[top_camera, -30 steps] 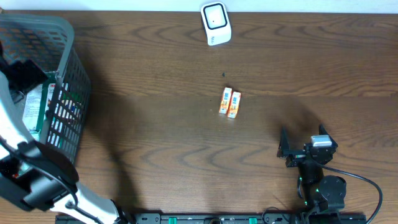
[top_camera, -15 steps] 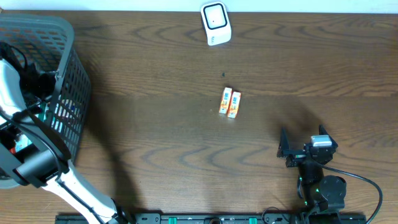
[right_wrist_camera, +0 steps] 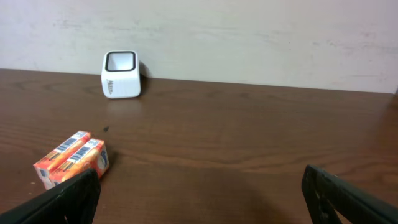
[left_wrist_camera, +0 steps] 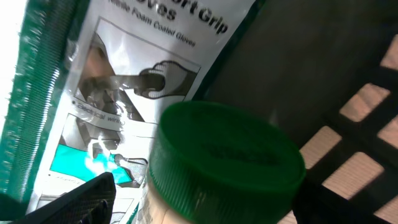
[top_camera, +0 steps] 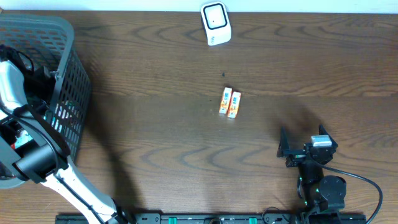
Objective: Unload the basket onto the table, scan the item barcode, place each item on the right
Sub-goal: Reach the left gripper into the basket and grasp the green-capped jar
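Currently left gripper (left_wrist_camera: 193, 205) down in basket (top_camera: 68, 56), right gripper (right_wrist_camera: 199, 202) idle above the bench (top_camera: 155, 155).
Far left, inside the basket: green-lidded jar (left_wrist_camera: 224, 162) sits between the left fingers, lying on a gloves pack (left_wrist_camera: 124, 81); fingers wide, cannot tell if they clamp the lid or just flank it. Mid bench: two orange boxes (top_camera: 229, 103) side by side, touching. White scanner (top_camera: 216, 23) at far edge. Right: right gripper low over bench, fingers spread apart, nothing between them.
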`<state>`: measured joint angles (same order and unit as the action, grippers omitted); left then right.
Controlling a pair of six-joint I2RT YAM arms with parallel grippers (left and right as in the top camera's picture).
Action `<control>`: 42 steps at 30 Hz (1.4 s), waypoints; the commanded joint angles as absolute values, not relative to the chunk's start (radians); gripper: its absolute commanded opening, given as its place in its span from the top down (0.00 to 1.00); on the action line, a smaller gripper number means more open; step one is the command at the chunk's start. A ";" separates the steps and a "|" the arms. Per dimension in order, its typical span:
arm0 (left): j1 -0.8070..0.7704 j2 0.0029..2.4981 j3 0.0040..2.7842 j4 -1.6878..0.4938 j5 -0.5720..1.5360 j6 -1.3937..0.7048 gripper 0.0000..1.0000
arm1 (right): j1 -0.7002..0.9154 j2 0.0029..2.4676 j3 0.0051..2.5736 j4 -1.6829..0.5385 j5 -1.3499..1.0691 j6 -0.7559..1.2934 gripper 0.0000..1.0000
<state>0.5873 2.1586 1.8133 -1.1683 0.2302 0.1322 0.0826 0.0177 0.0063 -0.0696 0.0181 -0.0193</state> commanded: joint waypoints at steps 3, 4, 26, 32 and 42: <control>0.591 2.170 1.783 -1.165 0.217 0.129 0.12 | 0.090 0.014 0.006 -0.073 0.017 -0.031 0.01; 0.590 2.170 1.783 -1.164 0.217 0.126 0.12 | 0.090 0.014 0.006 -0.073 0.017 -0.031 0.01; 0.591 2.168 1.716 -1.140 0.217 0.088 0.22 | 0.090 0.014 0.006 -0.073 0.017 -0.031 0.01; 0.592 2.159 1.719 -1.137 0.217 0.070 0.32 | 0.090 0.014 0.006 -0.073 0.017 -0.031 0.01; 0.612 1.990 1.916 -1.177 0.213 0.028 0.39 | 0.090 0.014 0.006 -0.073 0.017 -0.031 0.01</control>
<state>0.5926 2.1376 1.8137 -1.1709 0.2115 0.0700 0.0826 0.0174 0.0063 -0.0692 0.0181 -0.0193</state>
